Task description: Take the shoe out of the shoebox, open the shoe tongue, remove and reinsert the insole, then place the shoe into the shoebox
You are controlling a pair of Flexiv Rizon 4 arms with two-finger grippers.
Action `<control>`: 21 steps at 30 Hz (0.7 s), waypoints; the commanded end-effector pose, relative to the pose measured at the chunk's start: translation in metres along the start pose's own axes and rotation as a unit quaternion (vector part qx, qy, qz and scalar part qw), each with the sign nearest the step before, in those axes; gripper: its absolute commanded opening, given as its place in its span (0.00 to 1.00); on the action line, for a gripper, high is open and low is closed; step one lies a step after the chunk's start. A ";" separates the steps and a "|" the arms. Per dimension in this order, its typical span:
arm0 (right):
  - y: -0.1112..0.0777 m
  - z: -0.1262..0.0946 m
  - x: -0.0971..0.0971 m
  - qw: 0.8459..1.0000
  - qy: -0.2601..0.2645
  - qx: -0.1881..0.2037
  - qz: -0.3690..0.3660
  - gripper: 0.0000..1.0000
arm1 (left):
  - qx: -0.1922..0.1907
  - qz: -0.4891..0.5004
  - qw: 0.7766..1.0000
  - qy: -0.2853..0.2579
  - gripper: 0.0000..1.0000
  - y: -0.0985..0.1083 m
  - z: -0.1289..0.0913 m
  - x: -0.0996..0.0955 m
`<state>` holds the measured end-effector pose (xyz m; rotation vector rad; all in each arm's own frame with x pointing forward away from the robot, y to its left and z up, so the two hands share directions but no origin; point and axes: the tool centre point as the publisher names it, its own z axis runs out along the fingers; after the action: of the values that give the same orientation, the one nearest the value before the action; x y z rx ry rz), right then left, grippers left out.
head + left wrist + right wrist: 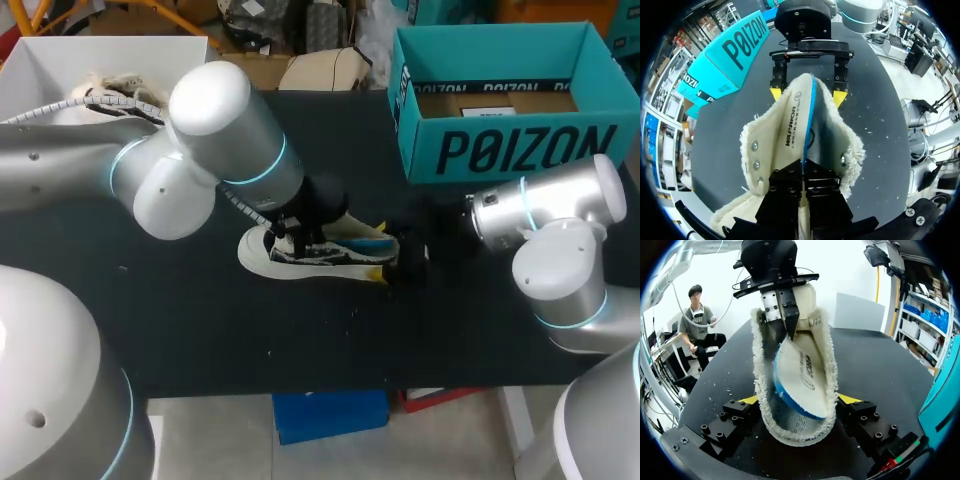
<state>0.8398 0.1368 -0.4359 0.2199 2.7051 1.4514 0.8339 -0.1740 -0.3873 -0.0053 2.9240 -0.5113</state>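
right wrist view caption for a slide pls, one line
Left hand pinches the insole, half out of the fleece-lined shoe gripped by the right hand.

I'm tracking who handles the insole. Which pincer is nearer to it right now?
Left. The left pincer is shut on the insole, which stands on edge in the shoe. The right pincer grips the shoe's end from outside.
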 end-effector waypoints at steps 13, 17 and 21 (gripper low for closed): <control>-0.003 0.000 -0.001 1.000 0.000 0.000 0.000 0.00 | 0.034 0.068 0.997 0.001 0.00 -0.017 0.012 0.003; -0.003 0.000 -0.001 1.000 0.000 0.000 0.000 0.00 | 0.062 0.106 0.992 -0.012 0.00 -0.020 0.016 0.006; -0.003 0.000 -0.001 1.000 0.000 0.000 0.000 0.00 | 0.079 0.122 0.989 -0.016 0.30 -0.020 0.016 0.008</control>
<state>0.8398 0.1367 -0.4360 0.2197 2.7050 1.4519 0.8288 -0.2021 -0.3886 0.3440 2.8086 -0.6260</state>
